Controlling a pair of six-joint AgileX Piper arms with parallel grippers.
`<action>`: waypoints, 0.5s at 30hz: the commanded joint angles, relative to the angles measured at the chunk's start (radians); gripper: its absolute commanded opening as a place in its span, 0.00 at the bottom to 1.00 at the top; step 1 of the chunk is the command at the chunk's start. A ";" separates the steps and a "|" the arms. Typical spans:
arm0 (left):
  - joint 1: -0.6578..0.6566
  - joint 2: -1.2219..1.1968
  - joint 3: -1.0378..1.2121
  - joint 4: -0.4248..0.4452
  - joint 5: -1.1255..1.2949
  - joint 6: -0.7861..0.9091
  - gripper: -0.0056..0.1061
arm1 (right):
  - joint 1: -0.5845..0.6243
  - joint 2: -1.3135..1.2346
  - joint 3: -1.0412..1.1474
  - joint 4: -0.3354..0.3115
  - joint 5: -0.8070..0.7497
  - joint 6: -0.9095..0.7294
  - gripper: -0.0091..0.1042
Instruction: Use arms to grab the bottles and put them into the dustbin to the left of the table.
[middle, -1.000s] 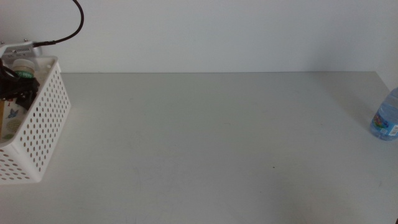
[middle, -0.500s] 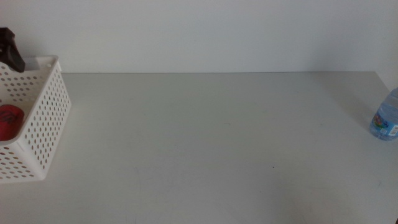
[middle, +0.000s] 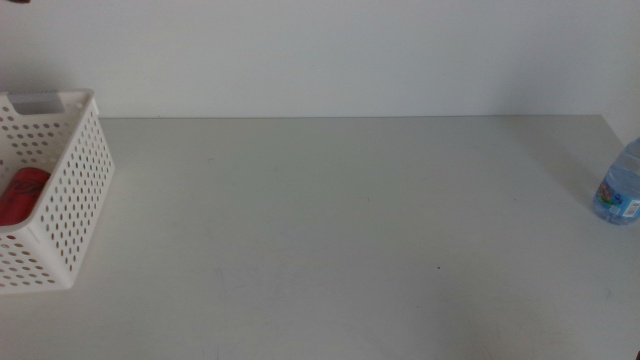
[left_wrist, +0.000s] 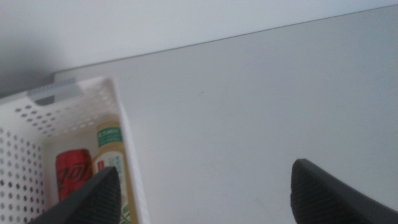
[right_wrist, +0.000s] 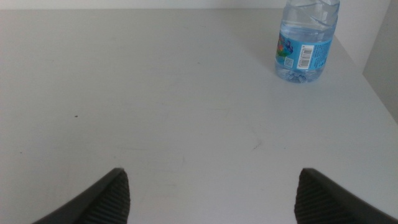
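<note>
Table (middle: 340, 230): light grey, matte, fills most of the middle view. Pale wall behind it.

Dustbin (middle: 70, 190): white perforated basket at the table's far left edge, handle slot in its back wall, upright. Partly cut off by the picture's left side in the middle view. Left wrist view looks down into it (left_wrist: 81, 112).

Tea bottle (left_wrist: 112, 165): pale yellow, green label, lying inside the dustbin against the wall nearest the open table. Seen in left wrist view only; the basket wall hides it in the middle view.

Cola can (left_wrist: 73, 174): red, inside the dustbin, just beside the tea bottle on the side away from the open table. Whether the two touch, can't tell. Shows as a red patch (middle: 22, 195) in the middle view.

Water bottle (middle: 622, 185): small, clear, blue label w/ barcode, standing upright at the table's far right edge, well apart from the dustbin. Cap cut off in right wrist view (right_wrist: 306, 43); bottle stands on bare table near the corner.

Left gripper (left_wrist: 205, 193): above the dustbin's near-table wall, jaws spread wide, nothing between them. One jaw tip over the basket, the other over bare table.

Right gripper (right_wrist: 211, 193): over bare table, facing the water bottle but well short of it. Jaws wide apart, holding nothing.
</note>
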 joint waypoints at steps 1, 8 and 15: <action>-0.079 -0.079 -0.008 -0.016 0.049 -0.013 0.89 | -0.005 -0.022 -0.001 -0.012 -0.062 -0.009 0.69; -0.277 -0.351 0.368 0.059 -0.195 -0.137 0.89 | -0.005 -0.022 -0.001 -0.012 -0.062 -0.009 0.69; -0.440 -0.630 0.823 0.039 -0.497 -0.144 0.89 | -0.005 -0.022 -0.001 -0.012 -0.062 -0.009 0.69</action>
